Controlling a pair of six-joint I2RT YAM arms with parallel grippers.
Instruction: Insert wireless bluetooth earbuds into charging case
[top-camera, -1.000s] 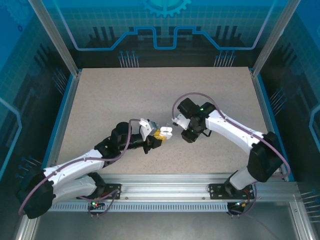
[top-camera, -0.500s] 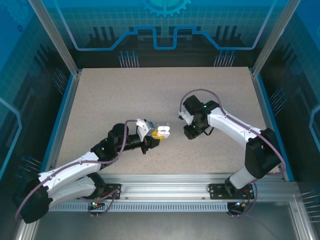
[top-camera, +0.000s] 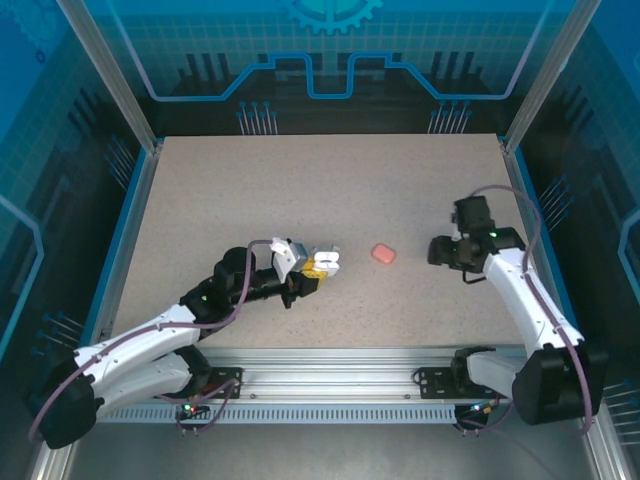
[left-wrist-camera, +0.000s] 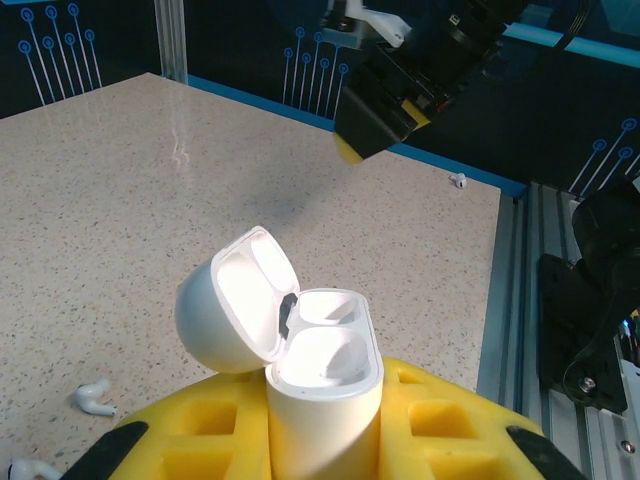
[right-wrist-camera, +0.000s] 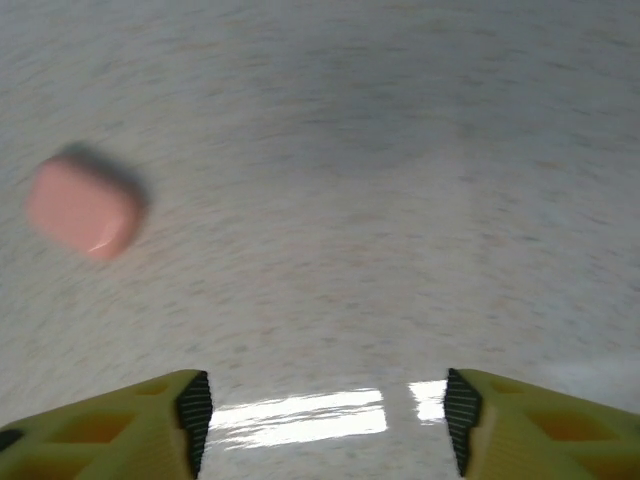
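Note:
My left gripper (top-camera: 322, 265) is shut on a white charging case (left-wrist-camera: 322, 385), held upright between its yellow fingers (left-wrist-camera: 450, 425). The case's lid (left-wrist-camera: 232, 305) is swung open to the left, and both wells look bare. Two white earbuds lie on the table below left of the case, one (left-wrist-camera: 94, 398) whole and the other (left-wrist-camera: 20, 468) cut by the frame edge. A third small white earbud (left-wrist-camera: 458, 181) lies near the table's far edge. My right gripper (top-camera: 438, 250) (right-wrist-camera: 325, 420) hangs open over bare table, well right of the case, with nothing between its pads.
A closed pink case (top-camera: 383, 254) (right-wrist-camera: 82, 205) lies on the table between the two grippers. The right arm's end (left-wrist-camera: 400, 90) hangs in the air beyond the white case. A blue rim (top-camera: 522, 215) and metal rail border the table.
The right arm has swung away to the right from beside the white case, and its jaws have opened. The pink case now lies uncovered where that gripper was. The left gripper has barely moved.

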